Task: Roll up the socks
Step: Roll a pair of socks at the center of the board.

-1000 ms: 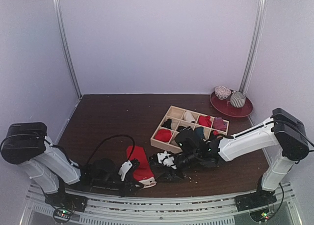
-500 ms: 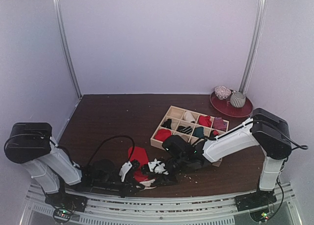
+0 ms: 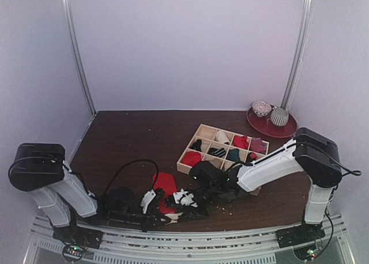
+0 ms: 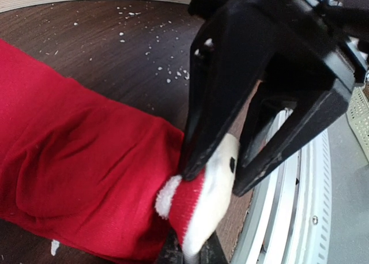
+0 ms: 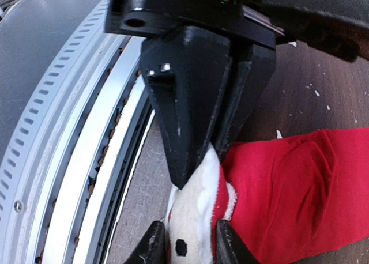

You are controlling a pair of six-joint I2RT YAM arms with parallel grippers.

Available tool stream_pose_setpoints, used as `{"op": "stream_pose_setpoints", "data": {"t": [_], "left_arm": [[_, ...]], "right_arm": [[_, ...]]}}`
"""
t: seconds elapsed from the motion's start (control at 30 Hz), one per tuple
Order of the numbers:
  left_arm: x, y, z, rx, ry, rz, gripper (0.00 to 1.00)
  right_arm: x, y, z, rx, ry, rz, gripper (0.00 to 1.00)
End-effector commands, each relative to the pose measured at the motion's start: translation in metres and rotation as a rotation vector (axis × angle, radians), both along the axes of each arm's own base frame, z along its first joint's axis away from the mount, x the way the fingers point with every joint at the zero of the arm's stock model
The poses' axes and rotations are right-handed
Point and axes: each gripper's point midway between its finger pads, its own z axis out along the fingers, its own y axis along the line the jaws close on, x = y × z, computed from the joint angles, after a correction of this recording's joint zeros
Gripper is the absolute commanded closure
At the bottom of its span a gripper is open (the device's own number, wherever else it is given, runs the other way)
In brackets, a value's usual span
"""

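- Overhead, the red sock (image 3: 166, 186) is lying just near-left of the wooden tray (image 3: 189, 144), with both grippers hiding its cuff.
- Wrist views are showing more: the left gripper (image 5: 199, 160) is clenching the white cuff (image 5: 193, 212), and the right gripper (image 4: 216, 180) is pinching it too.

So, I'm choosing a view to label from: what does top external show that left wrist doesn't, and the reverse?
Only top external: the wooden tray's compartments of fabric bundles, and the red plate carrying two grey-white patterned round items. Only left wrist: that the right gripper has a finger on each side of the white cuff of the red sock. Both: the red sock lying on the dark table.
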Motion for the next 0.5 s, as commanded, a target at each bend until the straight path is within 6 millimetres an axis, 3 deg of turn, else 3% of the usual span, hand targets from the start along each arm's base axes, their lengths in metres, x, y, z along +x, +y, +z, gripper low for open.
{"op": "stream_pose_setpoints", "data": {"t": [0.0,0.07,0.17,0.27,0.3,0.4,0.47], "left_arm": [[-0.02,0.045,-0.061,0.272,0.112,-0.01,1.0],[-0.016,0.043,-0.057,0.263,0.087,-0.008,0.97],[-0.008,0.045,-0.05,0.274,0.029,0.01,0.76],[0.012,0.037,-0.024,0.242,-0.09,0.051,0.6],[0.015,0.037,-0.016,0.233,-0.123,0.053,0.49],[0.029,0.041,0.016,0.171,-0.261,0.092,0.3],[0.033,0.042,0.04,0.102,-0.355,0.098,0.23]], "right_arm": [[-0.002,0.003,-0.02,-0.09,0.102,-0.063,0.77],[-0.005,-0.001,-0.03,-0.142,0.152,-0.083,0.79],[-0.01,-0.006,-0.038,-0.18,0.233,-0.129,0.81],[-0.012,-0.007,-0.033,-0.18,0.397,-0.173,0.81],[-0.012,-0.008,-0.033,-0.198,0.444,-0.195,0.81],[-0.018,-0.012,-0.033,-0.275,0.539,-0.212,0.81],[-0.022,-0.012,-0.033,-0.337,0.617,-0.216,0.81]]}}
